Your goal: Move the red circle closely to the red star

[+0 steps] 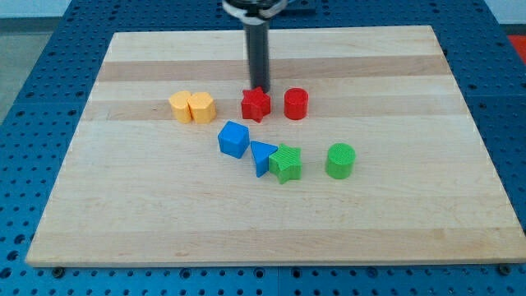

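Observation:
The red star (256, 105) lies near the middle of the wooden board (164, 214). The red circle (296, 104), a short cylinder, stands just to its right, a small gap between them. My tip (260, 87) comes down from the view's top and ends right behind the red star's top edge, touching or nearly touching it. It is up and to the left of the red circle.
Two yellow blocks (192, 108) sit touching left of the red star. Below it are a blue cube (234, 139), a blue triangle (261, 156) and a green star (287, 164) in a cluster. A green cylinder (340, 160) stands to their right.

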Available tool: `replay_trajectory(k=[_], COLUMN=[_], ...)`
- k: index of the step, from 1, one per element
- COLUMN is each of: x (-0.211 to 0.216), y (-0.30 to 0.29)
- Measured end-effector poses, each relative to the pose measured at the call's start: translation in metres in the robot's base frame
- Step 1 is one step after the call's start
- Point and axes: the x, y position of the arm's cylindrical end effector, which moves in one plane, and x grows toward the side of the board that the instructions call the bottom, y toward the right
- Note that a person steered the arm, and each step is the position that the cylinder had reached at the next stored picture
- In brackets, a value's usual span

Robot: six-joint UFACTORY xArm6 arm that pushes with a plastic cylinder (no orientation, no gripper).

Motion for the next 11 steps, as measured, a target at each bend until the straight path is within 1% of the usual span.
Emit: replay_trajectory(k=[1, 2, 3, 4, 5, 6, 8, 9, 11], x=[-0.006, 0.01, 0.052, 0.058, 0.036, 0.029, 0.041, 0.049, 0.05], y=[0.064, 0.111, 0.111, 0.109, 0.108, 0.094, 0.073, 0.073, 0.072])
